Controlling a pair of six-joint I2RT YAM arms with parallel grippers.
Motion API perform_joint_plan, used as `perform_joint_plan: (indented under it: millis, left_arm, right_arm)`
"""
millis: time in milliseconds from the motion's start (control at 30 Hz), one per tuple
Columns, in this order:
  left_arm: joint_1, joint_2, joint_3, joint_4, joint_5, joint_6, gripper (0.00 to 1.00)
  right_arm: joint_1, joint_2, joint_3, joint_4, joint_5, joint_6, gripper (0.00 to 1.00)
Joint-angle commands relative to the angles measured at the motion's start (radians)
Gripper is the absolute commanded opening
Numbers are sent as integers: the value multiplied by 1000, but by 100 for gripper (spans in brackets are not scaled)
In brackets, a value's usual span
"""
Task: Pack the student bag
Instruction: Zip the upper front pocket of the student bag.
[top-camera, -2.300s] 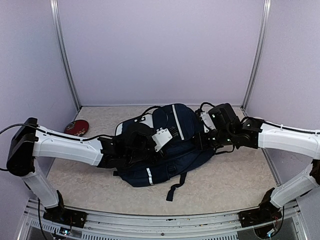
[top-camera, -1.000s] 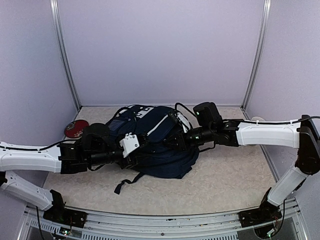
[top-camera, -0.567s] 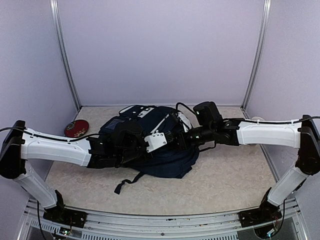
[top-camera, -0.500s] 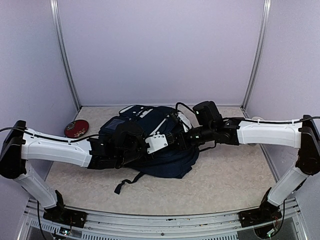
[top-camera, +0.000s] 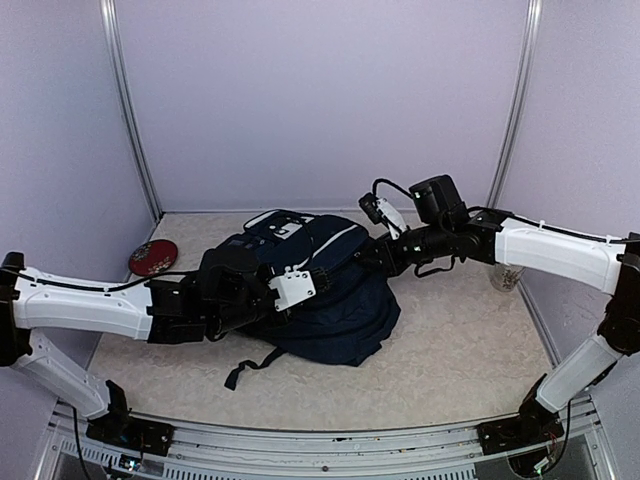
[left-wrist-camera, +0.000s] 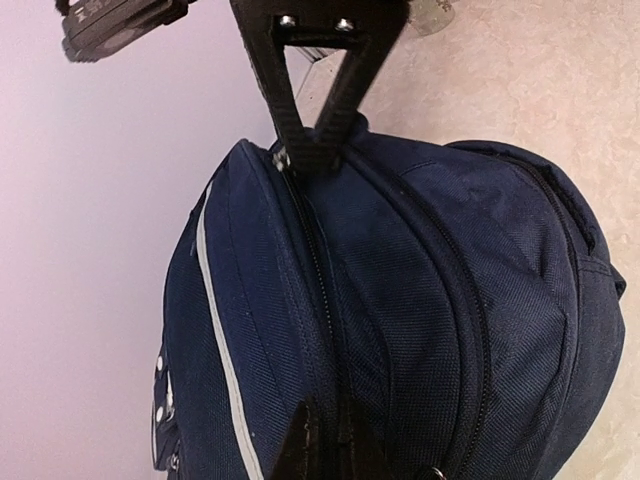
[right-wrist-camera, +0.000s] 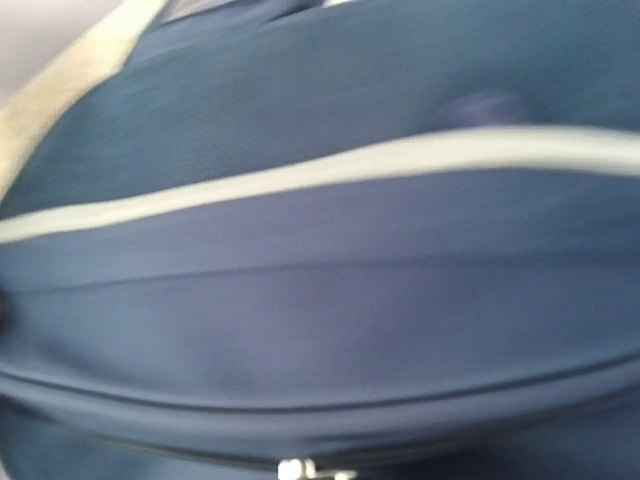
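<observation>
As it lies slumped, navy student bag (top-camera: 345, 310) bulges; white stripe, zips closed.

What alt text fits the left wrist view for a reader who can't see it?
The navy student bag fills the frame, visible zips closed, a thin white stripe on its left side. The right gripper pinches its seam at the top, the left gripper at the bottom edge; beige table shows upper right.

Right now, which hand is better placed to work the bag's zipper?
Probably left: the left hand sits on the zipper seam of the student bag; the right hand pinches its far end, anchoring it.
</observation>
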Motion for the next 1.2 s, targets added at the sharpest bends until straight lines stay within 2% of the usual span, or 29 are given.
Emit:
perform_joint_plan:
  millis: [0, 267, 433, 467, 500, 533, 567, 633, 700, 800, 867, 1000, 1033, 1100, 1167]
  left_arm:
    - [-16, -135, -74, -174, -71, -45, 0]
    - [-48, -209, -135, -187, -88, -81, 0]
    - [-53, -226, -113, -158, -92, -125, 0]
    - [-55, -231, -78, -159, -82, -163, 20]
    - [-54, -237, -45, -157, -51, -197, 45]
    - [-55, -243, -17, -153, 5, -219, 63]
    - [-56, -241, 12, -155, 65, -235, 73]
    - [-64, -214, 63, -163, 153, -249, 83]
    - [-62, -196, 74, -145, 150, -267, 85]
    - [-2, -206, 2, -64, 72, -336, 82]
    - [93, -224, -7, -90, 27, -501, 79]
    - [346, -298, -88, -221, -163, -999, 55]
    - [414, -313, -127, -265, -155, -1107, 52]
    - [496, -326, -242, -269, -104, -1209, 50]
    - [511, -307, -321, -223, -110, -1245, 50]
  right_arm:
    - [-147, -29, 61, -105, 205, -148, 0]
    - [-258, 78, 179, -100, 277, -268, 0]
    - [-241, 120, 153, -68, 97, -289, 0]
    - [-224, 112, 129, -49, 85, -285, 0]
    - [-209, 99, 96, -22, 71, -275, 0]
    - [-198, 85, 64, 10, 43, -254, 0]
    - [-189, 75, 28, 49, -14, -232, 0]
    - [-170, 56, -34, 123, -80, -184, 0]
    - [-146, 48, -84, 190, -91, -152, 0]
    - [-114, 64, -113, 209, -91, -121, 0]
    - [-84, 69, -130, 189, -70, -118, 0]
    - [-31, 52, -187, 189, -54, -93, 0]
    - [-21, 45, -200, 194, -54, -81, 0]
    - [1, 36, -224, 214, -56, -56, 0]
    - [30, 33, -229, 217, -54, -35, 0]
